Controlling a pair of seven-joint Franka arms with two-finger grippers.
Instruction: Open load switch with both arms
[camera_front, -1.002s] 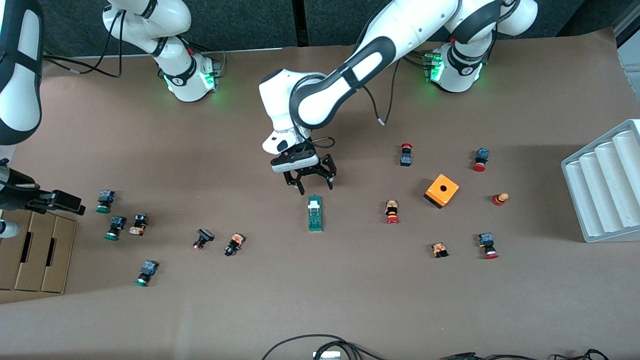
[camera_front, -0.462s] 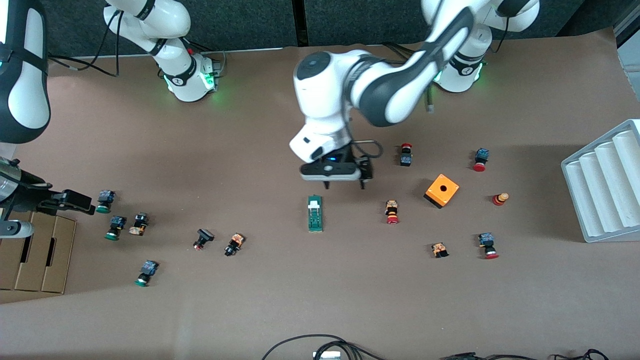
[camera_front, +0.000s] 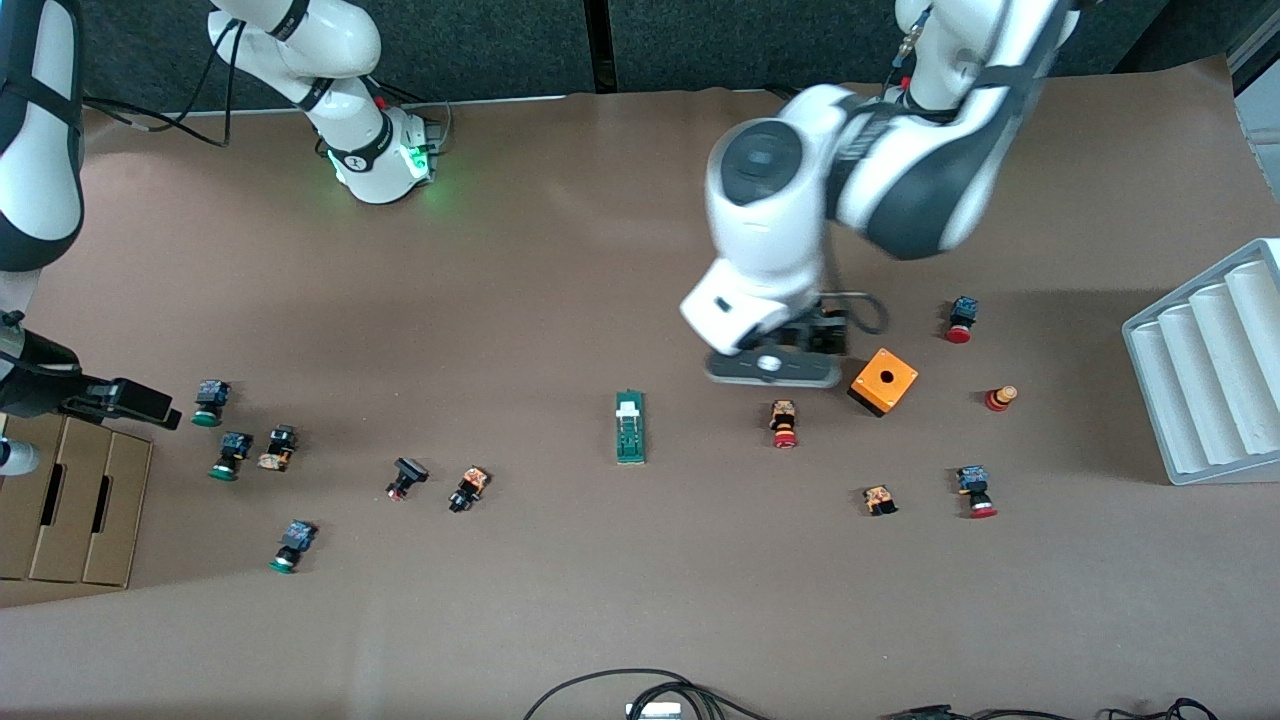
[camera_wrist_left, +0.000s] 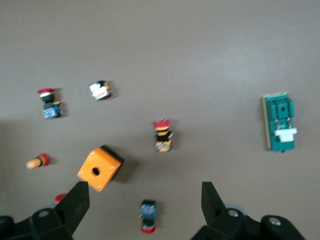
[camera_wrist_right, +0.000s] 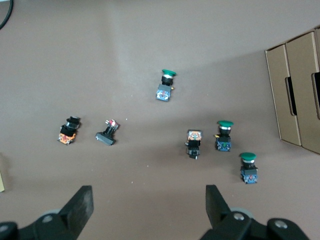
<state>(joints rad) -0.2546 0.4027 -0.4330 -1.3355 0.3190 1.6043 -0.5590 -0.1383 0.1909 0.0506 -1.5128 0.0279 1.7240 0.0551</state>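
Here one load switch (camera_front: 630, 427) lies flat mid-table, held by nothing, its white slider at the end toward the robots' bases. The left gripper (camera_wrist_left: 142, 200) hangs above the table beside the single orange cube box (camera_front: 884, 381), fingers (camera_wrist_left: 76, 204) spread and empty. The right gripper (camera_wrist_right: 148, 207), also spread and empty, waits over the right arm's end of the table, near the cardboard box (camera_front: 70, 503). Three green-capped buttons (camera_front: 209, 401) lie at that end, and five red-capped ones (camera_front: 784, 423) lie scattered around the cube.
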